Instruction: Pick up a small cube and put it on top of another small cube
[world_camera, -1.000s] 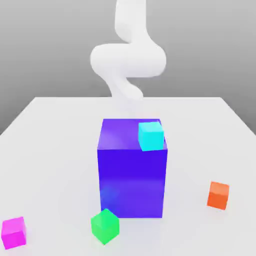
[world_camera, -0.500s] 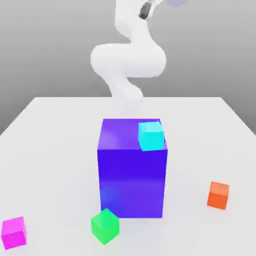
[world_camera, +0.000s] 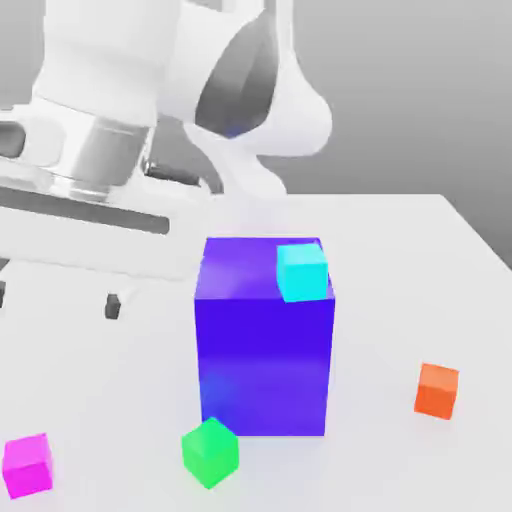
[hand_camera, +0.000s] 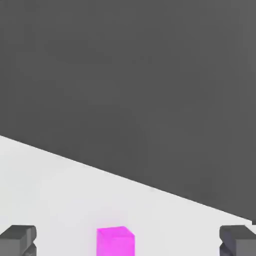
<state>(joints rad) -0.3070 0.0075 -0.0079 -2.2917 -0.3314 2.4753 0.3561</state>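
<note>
The small magenta-pink cube (world_camera: 26, 465) rests on the white table near the front corner on the exterior view's left. In the hand view the same cube (hand_camera: 115, 241) lies on the table between the two dark fingertips (hand_camera: 17, 240), some way off from them. My gripper (world_camera: 55, 300) hangs open high above the table on the exterior view's left, above and behind that cube, with nothing between its fingers. A small cyan cube (world_camera: 302, 271) sits on top of the big blue-violet block (world_camera: 265, 350).
A green cube (world_camera: 210, 452) lies just in front of the big block. An orange cube (world_camera: 437, 390) sits toward the exterior view's right. The table edge (hand_camera: 150, 187) runs across the hand view against a dark backdrop.
The arm has swung down and forward, and the hand now looms large on the exterior view's left. The jaws stayed open. No cube moved.
</note>
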